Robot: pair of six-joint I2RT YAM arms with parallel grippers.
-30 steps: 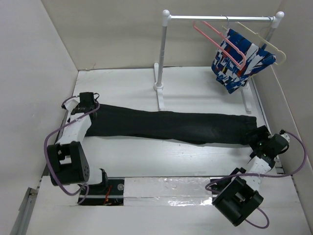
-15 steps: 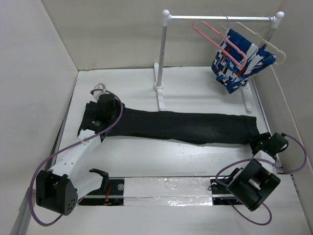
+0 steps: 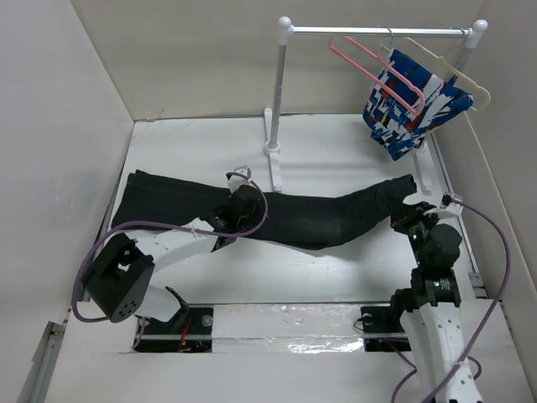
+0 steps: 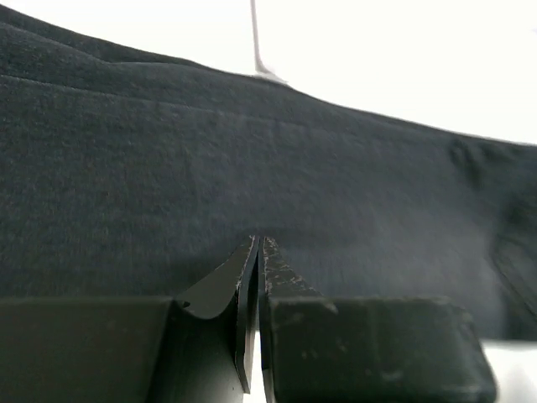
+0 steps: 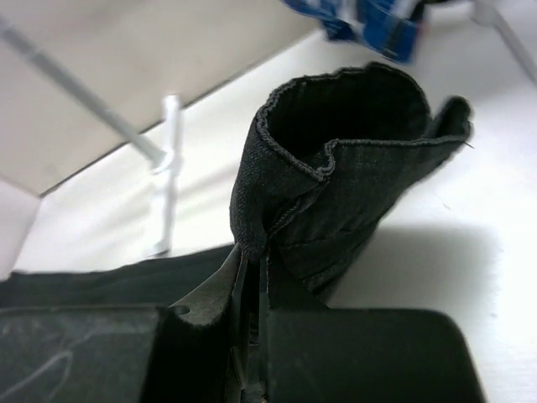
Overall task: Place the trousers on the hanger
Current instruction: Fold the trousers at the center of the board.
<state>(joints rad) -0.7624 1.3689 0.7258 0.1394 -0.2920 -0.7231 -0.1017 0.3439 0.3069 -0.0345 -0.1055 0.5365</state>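
grips one end of the trousers (image 3: 336, 214) in the right hand (image 5: 252, 260), jaws clamped, lifted off the tabletop (image 3: 336, 269); holds the left hand (image 4: 257, 250) over the flat middle of the cloth, fingers pressed together on nothing visible; has the pink hanger (image 3: 382, 70) well apart on the rail (image 3: 377, 31)

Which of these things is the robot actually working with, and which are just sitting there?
In the job:
black trousers, one end pinched by the right gripper
pink hanger

Just there:
patterned garment
cream hanger
white rail
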